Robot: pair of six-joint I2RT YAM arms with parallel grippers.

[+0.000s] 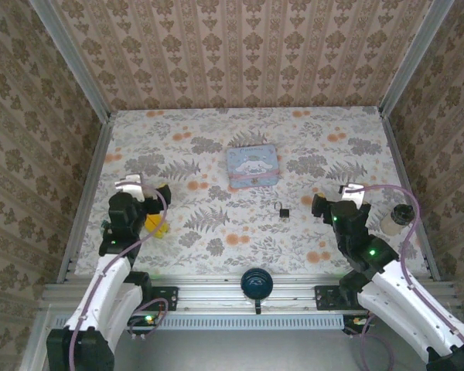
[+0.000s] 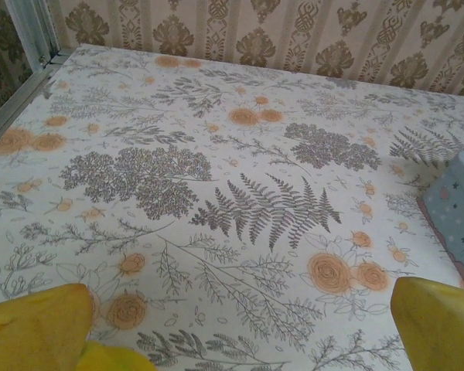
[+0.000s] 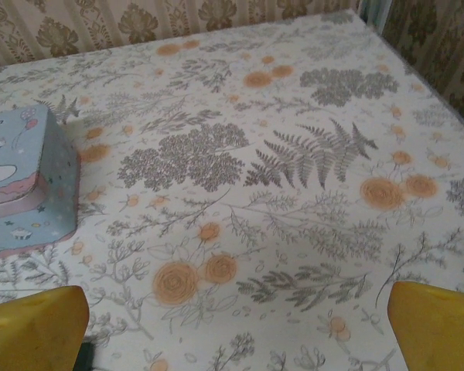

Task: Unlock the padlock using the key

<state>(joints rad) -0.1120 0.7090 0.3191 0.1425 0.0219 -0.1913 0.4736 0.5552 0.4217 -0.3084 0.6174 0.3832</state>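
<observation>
The padlock (image 1: 283, 210), tiny and dark with a thin shackle loop, lies on the flowered table right of the middle. I cannot make out the key anywhere. My right gripper (image 1: 319, 205) hovers just to the right of the padlock. In the right wrist view this gripper (image 3: 236, 332) is open, its yellow fingertips (image 3: 437, 325) wide apart over bare cloth. A dark sliver (image 3: 83, 357) shows beside its left finger, too small to identify. My left gripper (image 1: 156, 222) is at the table's left; in its wrist view it (image 2: 240, 332) is open, with nothing between the yellow fingertips (image 2: 39, 325).
A square pale blue cartoon tin (image 1: 253, 166) sits behind the padlock, also seen as the tin (image 3: 23, 185) and the tin's corner (image 2: 460, 201). A round black knob (image 1: 257, 283) is on the front rail. A small cylinder (image 1: 394, 219) stands by the right wall. Patterned walls enclose the table.
</observation>
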